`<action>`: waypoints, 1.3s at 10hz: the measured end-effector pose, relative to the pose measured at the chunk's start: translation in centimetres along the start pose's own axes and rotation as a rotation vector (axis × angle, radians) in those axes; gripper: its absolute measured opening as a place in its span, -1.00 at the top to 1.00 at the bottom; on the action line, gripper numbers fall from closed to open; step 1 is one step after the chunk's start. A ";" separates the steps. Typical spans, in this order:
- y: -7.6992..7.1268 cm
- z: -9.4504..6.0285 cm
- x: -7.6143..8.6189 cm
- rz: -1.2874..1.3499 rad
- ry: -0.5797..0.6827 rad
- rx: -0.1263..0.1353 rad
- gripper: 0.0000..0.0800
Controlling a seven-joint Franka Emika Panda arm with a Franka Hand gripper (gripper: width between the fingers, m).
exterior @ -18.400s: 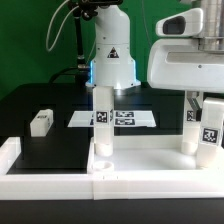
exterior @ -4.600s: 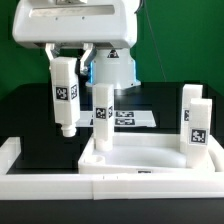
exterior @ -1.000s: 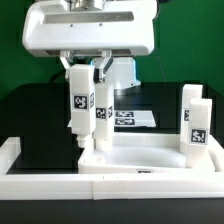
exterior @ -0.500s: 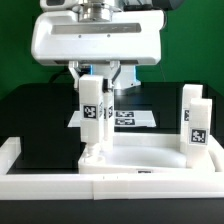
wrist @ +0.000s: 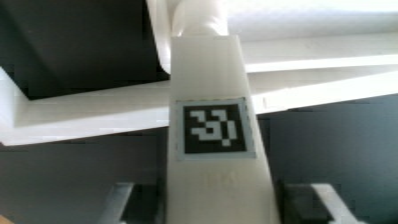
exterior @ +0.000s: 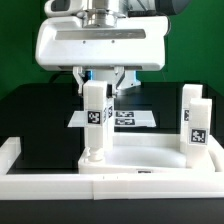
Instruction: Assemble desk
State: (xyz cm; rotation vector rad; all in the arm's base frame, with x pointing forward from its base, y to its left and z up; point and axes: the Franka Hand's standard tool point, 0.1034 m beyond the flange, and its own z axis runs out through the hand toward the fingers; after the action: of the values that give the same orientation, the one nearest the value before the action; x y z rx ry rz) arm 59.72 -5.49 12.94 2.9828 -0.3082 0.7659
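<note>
A white leg block (exterior: pixel 96 122) stands upright at the panel's (exterior: pixel 140 158) corner nearest the exterior view's left, clamped near its top by the gripper (exterior: pixel 98 84). Two more legs (exterior: pixel 194 122) stand at the panel's far end, the marker board (exterior: pixel 134 118) behind.

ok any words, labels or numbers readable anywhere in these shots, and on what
No words, brand names or numbers can be read in either view.
Held leg block: a black-and-white square tag, a pattern only, no letters.
Standing leg blocks: the same kind of tags, no text.
Marker board: printed tags, too small to make out.
</note>
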 end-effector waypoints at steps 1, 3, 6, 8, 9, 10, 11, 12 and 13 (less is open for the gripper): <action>0.1 0.1 0.1 -0.001 0.007 -0.004 0.28; 0.2 0.9 -0.5 -0.005 -0.002 -0.011 0.28; 0.2 1.4 -0.8 -0.009 -0.005 -0.015 0.28; 0.2 1.4 -0.9 -0.019 0.031 -0.028 0.28; 0.5 1.4 -0.9 -0.019 0.032 -0.030 0.28; 0.7 1.3 -1.0 -0.016 0.027 -0.031 0.28; 0.7 1.4 -1.0 -0.017 0.026 -0.031 0.02; 0.7 1.4 -1.0 -0.017 0.026 -0.031 0.02; 0.7 1.4 -1.0 -0.017 0.026 -0.031 -0.32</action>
State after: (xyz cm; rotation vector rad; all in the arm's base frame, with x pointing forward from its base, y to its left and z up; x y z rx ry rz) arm 59.36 -6.10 11.17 2.9402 -0.2900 0.7897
